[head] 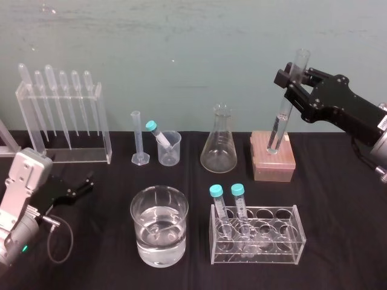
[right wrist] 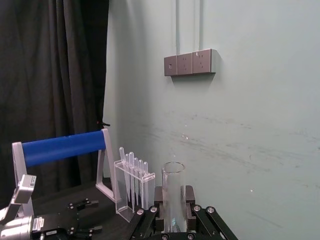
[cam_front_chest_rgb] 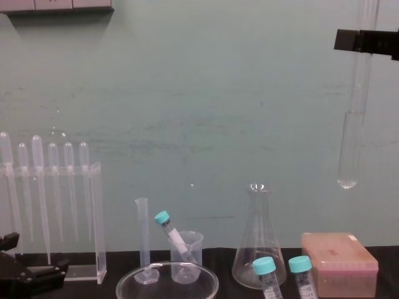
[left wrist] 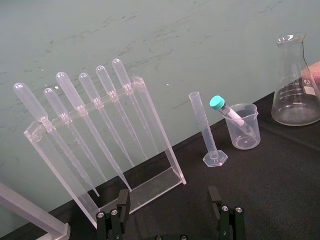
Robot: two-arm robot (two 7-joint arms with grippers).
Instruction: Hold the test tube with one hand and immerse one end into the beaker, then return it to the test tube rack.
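Pinching the test tube [head: 279, 127] over the pink box, right gripper [head: 291, 84] hides its neck; left gripper [head: 83, 184] lies low, splayed.

In the chest view, the test tube [cam_front_chest_rgb: 353, 124] runs off the top edge, and the right gripper [cam_front_chest_rgb: 366, 41] clamping it is cut by the right edge. In the right wrist view, that gripper hides the tube's lower length.

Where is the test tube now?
The test tube is on the right, clamped in the right gripper; in the chest view its round end hangs in the air above the pink box, right of the flask. The left gripper is parked far left.
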